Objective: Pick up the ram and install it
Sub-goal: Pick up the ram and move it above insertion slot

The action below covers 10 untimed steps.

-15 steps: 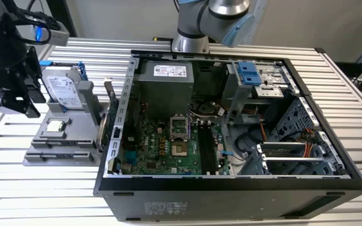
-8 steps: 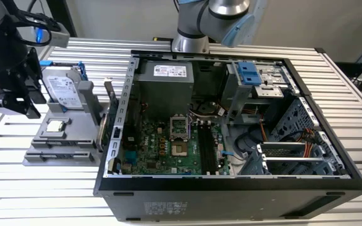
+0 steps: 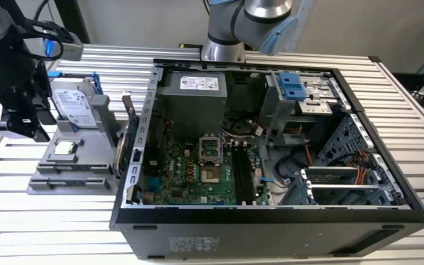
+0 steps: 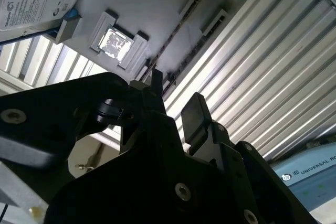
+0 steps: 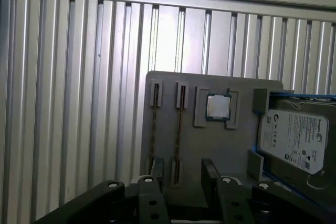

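Here, a slatted aluminium table (image 3: pixel 50 232) carries everything. The open computer case (image 3: pixel 271 214) takes up its middle, with a green motherboard (image 3: pixel 190 171) lying on the case floor. The arm (image 3: pixel 271 22) rises behind the case and bends over toward the exterior view's left. There a gray holder (image 3: pixel 64 171) sits on the table just beside the case.

A silver hard drive (image 3: pixel 72 105) leans in the far part of the holder. The black gripper (image 5: pixel 181 167) hangs above the holder. Its two fingers (image 5: pixel 152 171) are spread apart with a clear gap between them, and they hold nothing.

In the first wrist view the ram (image 5: pixel 180 129) stands on edge in a long narrow slot of the holder, seen as a thin dark strip. It lines up with the gap between the fingers. The fingers do not touch it. A similar thin strip shows in the neighbouring slot (image 5: pixel 156 129).

The small square CPU chip (image 5: pixel 218 106) lies flat in its own pocket, between the ram's slot and the hard drive.
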Motion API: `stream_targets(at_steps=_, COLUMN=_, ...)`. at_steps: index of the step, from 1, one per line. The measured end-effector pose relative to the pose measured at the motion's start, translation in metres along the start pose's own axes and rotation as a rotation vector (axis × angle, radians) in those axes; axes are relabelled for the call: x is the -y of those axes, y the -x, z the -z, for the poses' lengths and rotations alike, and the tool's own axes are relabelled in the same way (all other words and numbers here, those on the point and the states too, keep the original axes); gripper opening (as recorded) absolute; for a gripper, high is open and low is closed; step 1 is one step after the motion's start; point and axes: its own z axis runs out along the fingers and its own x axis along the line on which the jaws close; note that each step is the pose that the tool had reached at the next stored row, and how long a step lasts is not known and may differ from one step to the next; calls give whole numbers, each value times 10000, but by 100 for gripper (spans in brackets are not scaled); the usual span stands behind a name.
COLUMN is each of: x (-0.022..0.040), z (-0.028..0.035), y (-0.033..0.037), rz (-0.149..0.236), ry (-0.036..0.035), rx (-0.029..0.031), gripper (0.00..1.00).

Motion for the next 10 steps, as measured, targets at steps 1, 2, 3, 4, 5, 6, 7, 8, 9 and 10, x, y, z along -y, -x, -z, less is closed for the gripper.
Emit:
stream_targets(at_steps=1, x=0, z=-19, y=-1, rz=0, ry=-7, rx=-1, gripper=100)
stream_targets(at_steps=2, x=1, z=-33, y=-2, rz=1, ry=-17, rx=-1, gripper=100)
stream_targets(at_steps=3, x=1, z=-45, y=-3, rz=2, ry=-45, rx=-3, gripper=100)
stream_targets(at_steps=4, x=-1, z=-53, y=-3, rz=4, ry=-98, rx=0, gripper=100)
stream_targets(at_steps=5, x=-2, z=-60, y=-3, rz=7, ry=-138, rx=24, gripper=100)
stream_targets(at_steps=6, x=-1, z=-73, y=-4, rz=1, ry=-151, rx=62, gripper=100)
stream_targets(at_steps=7, x=-1, z=-87, y=-6, rz=-51, ry=-156, rx=85, gripper=100)
stream_targets(at_steps=8, x=-1, z=-104, y=-7, rz=-142, ry=-161, rx=89, gripper=100)
stream_targets(at_steps=9, x=0, z=-123, y=-8, rz=-282, ry=-170, rx=92, gripper=100)
stream_targets(at_steps=10, x=1, z=-140, y=-10, rz=-417, ry=-179, rx=95, gripper=100)
